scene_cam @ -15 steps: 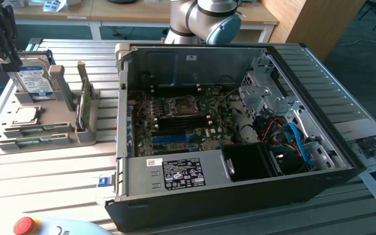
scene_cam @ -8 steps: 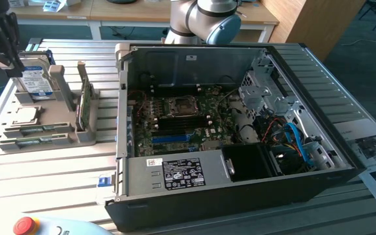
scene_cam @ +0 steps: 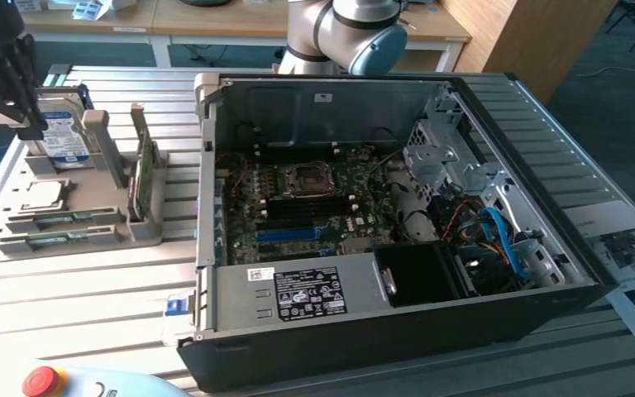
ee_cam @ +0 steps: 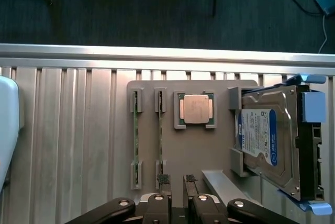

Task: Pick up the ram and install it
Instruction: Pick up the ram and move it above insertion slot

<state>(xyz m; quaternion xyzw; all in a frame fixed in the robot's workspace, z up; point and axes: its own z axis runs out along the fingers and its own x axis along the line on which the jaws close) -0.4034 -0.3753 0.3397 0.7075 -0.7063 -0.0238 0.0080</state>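
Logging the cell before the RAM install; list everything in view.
table: 1, silver slats
PC case: 1, black, open, mid-table
motherboard: 1, green, inside the PC case
holder: 1, grey, on the table, exterior view's left of the PC case
ram sticks: 2, green, on edge in the holder's slots
CPU: 1, silver, in the holder beside the ram sticks
hard drive: 1, silver, blue-white label, on edge in the holder
circuit card: 1, green, upright in the holder
stop button: 1, red, exterior view's lower left
arm: 1, grey-blue, beyond the PC case
gripper: 1, black, open, empty, above the holder
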